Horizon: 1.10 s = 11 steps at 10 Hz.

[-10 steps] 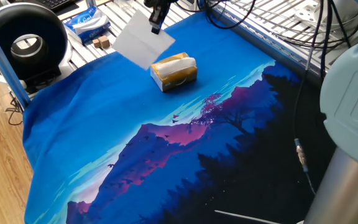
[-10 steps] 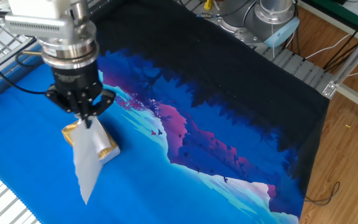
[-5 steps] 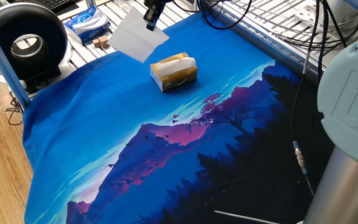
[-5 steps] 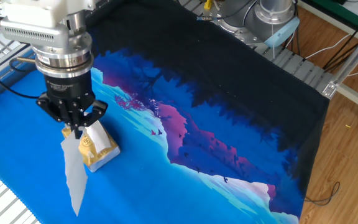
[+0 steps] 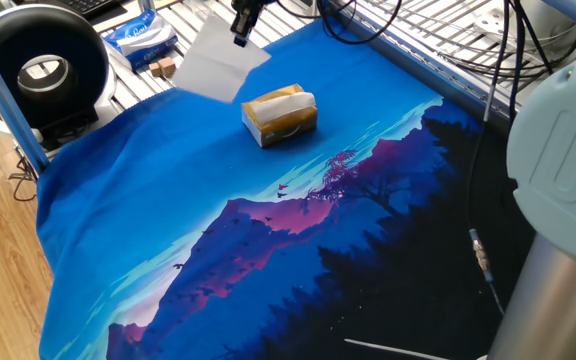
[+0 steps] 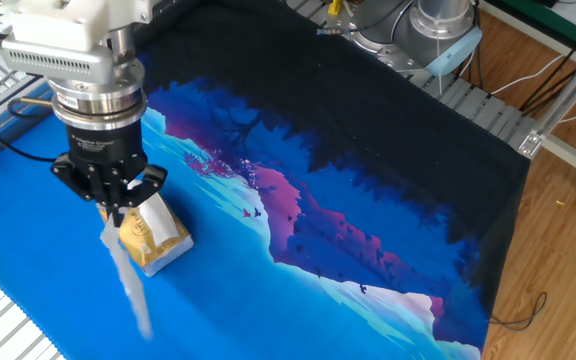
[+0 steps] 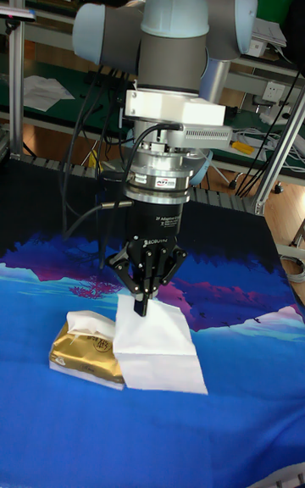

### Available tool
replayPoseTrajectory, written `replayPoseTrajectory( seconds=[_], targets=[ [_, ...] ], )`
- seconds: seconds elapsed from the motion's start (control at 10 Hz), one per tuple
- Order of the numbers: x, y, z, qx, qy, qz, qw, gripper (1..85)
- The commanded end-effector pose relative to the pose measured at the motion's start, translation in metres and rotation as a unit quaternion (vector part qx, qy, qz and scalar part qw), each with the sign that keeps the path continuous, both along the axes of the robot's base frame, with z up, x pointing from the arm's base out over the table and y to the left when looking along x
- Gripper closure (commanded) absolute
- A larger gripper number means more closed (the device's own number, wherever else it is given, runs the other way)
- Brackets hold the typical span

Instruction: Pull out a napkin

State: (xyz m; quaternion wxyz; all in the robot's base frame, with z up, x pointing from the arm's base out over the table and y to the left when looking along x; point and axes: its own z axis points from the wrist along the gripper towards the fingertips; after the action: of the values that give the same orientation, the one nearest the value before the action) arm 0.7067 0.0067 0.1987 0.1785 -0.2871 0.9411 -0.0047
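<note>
The gripper (image 7: 141, 307) is pinched shut on the top edge of the napkin (image 7: 158, 352), which hangs straight down from the fingertips, clear of the cloth (image 5: 218, 200). The sheet dangles free of the pack (image 5: 280, 116), just beside it and above, so it looks fully pulled out.

The gripper (image 7: 141, 308) body carries a line of white lettering down its dark housing, too small to read for certain. A round band above it shows a small red-and-white label, also not legible. The yellow tissue pack (image 7: 83, 355) has faint print that cannot be made out. No other text is readable
</note>
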Motion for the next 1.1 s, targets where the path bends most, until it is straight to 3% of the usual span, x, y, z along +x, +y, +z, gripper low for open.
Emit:
replayPoseTrajectory(
  seconds=[0.0,0.2,0.4,0.7,0.8,1.0],
  targets=[
    [0.014,0.002,0.004,0.005,-0.028,0.024,0.9993,0.7],
    [0.024,-0.001,0.005,-0.004,-0.044,0.028,0.9986,0.7],
    [0.020,-0.001,0.004,-0.001,-0.037,0.026,0.9990,0.7],
    [0.026,0.004,0.004,0.005,-0.046,0.027,0.9986,0.7],
    [0.024,0.003,0.003,0.004,-0.043,0.027,0.9987,0.7],
    [0.009,0.010,-0.001,0.026,-0.011,0.010,0.9996,0.7]
  ],
)
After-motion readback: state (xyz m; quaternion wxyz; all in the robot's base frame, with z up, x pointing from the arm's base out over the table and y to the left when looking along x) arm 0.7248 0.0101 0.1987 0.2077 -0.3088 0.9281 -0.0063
